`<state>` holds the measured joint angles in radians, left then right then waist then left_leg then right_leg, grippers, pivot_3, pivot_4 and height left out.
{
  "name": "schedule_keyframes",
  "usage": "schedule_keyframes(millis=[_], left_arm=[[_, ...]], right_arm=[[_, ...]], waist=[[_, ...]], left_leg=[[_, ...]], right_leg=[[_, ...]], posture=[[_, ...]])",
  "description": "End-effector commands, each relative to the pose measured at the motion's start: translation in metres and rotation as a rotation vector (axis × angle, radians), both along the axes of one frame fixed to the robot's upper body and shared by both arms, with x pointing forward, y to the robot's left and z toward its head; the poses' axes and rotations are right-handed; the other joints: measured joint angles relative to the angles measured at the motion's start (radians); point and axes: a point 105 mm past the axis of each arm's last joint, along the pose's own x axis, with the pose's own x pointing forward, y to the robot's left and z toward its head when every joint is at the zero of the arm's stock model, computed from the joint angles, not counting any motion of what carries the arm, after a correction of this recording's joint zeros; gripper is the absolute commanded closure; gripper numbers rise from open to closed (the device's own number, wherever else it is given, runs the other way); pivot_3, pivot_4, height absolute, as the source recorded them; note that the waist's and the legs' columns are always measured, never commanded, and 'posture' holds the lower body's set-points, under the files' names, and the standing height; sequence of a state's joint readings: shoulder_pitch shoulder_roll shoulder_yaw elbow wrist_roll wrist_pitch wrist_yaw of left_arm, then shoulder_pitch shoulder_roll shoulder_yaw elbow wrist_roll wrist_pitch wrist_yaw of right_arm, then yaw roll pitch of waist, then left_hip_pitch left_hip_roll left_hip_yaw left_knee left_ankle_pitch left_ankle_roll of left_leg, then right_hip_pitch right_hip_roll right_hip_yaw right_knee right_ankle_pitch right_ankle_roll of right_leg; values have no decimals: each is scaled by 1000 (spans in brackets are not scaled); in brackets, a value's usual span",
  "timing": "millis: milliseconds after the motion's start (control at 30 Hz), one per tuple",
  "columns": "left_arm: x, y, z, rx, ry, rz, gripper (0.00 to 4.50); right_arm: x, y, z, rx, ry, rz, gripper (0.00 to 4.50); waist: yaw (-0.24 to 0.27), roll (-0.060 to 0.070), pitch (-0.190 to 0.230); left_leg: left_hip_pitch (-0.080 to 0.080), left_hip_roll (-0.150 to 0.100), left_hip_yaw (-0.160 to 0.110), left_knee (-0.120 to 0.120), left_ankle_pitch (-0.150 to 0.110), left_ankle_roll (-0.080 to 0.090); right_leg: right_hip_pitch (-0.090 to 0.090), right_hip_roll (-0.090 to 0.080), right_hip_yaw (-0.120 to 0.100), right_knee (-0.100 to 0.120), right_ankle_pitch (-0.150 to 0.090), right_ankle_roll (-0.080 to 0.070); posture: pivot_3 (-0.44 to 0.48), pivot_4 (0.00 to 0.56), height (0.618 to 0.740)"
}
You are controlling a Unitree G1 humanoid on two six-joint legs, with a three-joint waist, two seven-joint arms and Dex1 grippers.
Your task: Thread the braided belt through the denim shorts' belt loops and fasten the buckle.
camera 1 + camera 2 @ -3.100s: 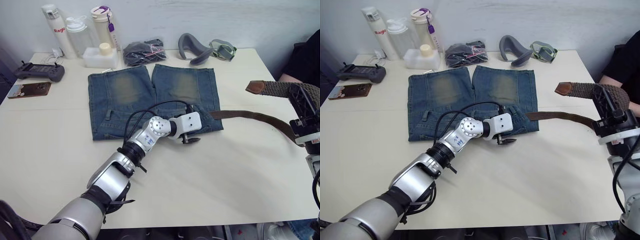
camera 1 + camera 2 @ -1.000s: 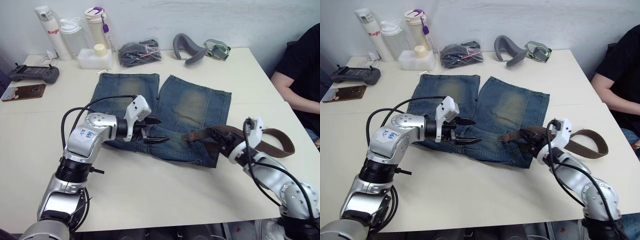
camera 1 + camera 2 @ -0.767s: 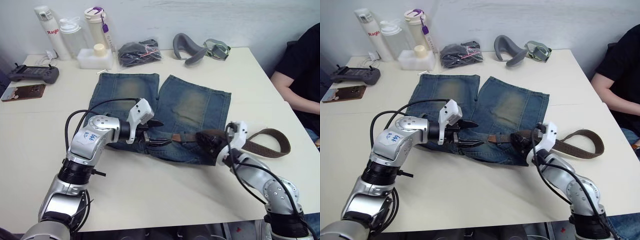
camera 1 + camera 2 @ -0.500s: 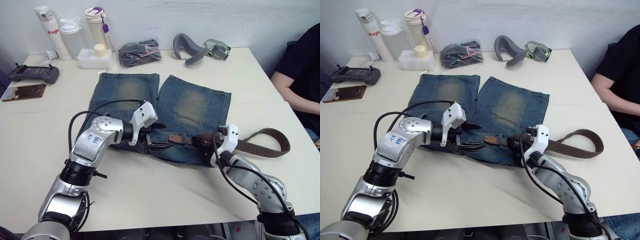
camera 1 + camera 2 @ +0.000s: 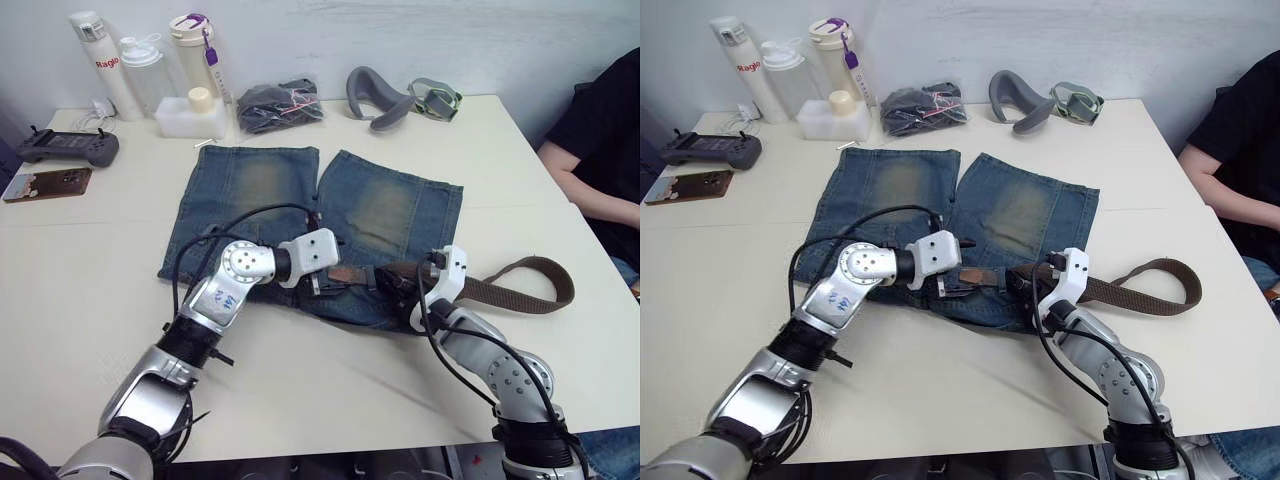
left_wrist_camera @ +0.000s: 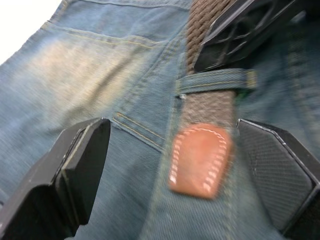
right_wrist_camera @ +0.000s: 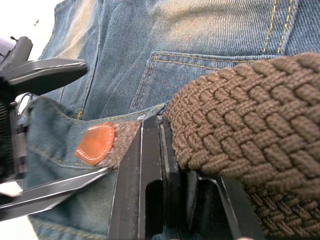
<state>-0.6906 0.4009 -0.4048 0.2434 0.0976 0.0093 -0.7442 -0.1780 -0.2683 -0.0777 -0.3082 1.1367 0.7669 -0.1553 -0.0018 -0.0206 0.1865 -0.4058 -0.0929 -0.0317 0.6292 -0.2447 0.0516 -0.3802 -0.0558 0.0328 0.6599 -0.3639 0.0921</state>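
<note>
Braided belt [image 5: 520, 290] lies across the waistband of the denim shorts [image 5: 300, 200], which are spread flat on the surface [image 5: 90, 290] with the legs pointing away from me. From my head views, the strap runs from a loop off the right side of the shorts, over their right edge and in along the waistband. Its tan tip [image 6: 200, 159] has passed under one belt loop [image 6: 216, 80] and rests flat on the denim just beyond it.

My left gripper [image 6: 175, 165] sits low over the waistband; its jaws are spread wide, one finger [image 6: 82, 150] on each side of the tan tip, with neither touching it. My right gripper [image 5: 1025, 283] is at the right end of the waistband, jaws pinching the braided strap, which bulges over the finger [image 7: 150, 175] in my right wrist view. The two grippers face each other along the belt, close together.

I cannot make out the buckle in any view.

At the far edge of the surface stand three bottles [image 5: 150, 60], a dark bundle in a clear bag [image 5: 280, 103] and a grey curved pad [image 5: 375, 95]. A controller [image 5: 65, 147] lies at the far left. A person's arm [image 5: 590, 180] is at the right edge
</note>
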Motion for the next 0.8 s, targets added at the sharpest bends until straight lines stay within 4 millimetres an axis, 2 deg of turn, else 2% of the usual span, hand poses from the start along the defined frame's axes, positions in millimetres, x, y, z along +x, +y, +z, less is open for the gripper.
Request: schedule_keyframes(millis=[33, 200, 367, 667, 733, 800], left_arm=[[1, -4, 1, 74, -122, -49, 66], [9, 3, 0, 186, -237, -59, 66], [24, 8, 17, 122, -323, 33, 66], [24, 5, 39, 84, -515, 43, 66], [24, 8, 33, 106, -519, 40, 66], [21, 8, 23, 109, -487, 18, 637]], right_arm=[[-2, -1, 4, 8, -14, -2, 4500], [-1, -2, 5, 14, -15, -12, 4500], [-2, -2, 3, 13, -9, -13, 4500], [-2, -3, 2, 10, -8, -20, 4500], [-2, -3, 2, 9, -7, -19, 4500], [-2, -2, 2, 8, -8, -18, 4500]], waist=[[1, 0, 0], [1, 0, 0], [0, 0, 0], [0, 0, 0], [0, 0, 0], [0, 0, 0]], left_leg=[[0, 0, 0, 0, 0, 0], [0, 0, 0, 1, -1, 3], [0, 0, 0, 1, -2, 3], [0, 0, 0, 0, -1, 3], [0, 0, 0, 0, -1, 2], [0, 0, 0, 0, -1, 2]], right_leg=[[0, 0, 0, 0, 0, 0], [0, 0, 0, 1, 0, 0], [0, 0, 0, 2, 0, 0], [-1, 0, 0, 2, 0, 0], [-1, 0, 0, 2, 0, 0], [-2, 0, 0, 2, 0, 0]], posture=[[0, 150, 740], [0, 150, 740], [0, 150, 740], [0, 150, 740], [0, 150, 740], [0, 150, 740]])
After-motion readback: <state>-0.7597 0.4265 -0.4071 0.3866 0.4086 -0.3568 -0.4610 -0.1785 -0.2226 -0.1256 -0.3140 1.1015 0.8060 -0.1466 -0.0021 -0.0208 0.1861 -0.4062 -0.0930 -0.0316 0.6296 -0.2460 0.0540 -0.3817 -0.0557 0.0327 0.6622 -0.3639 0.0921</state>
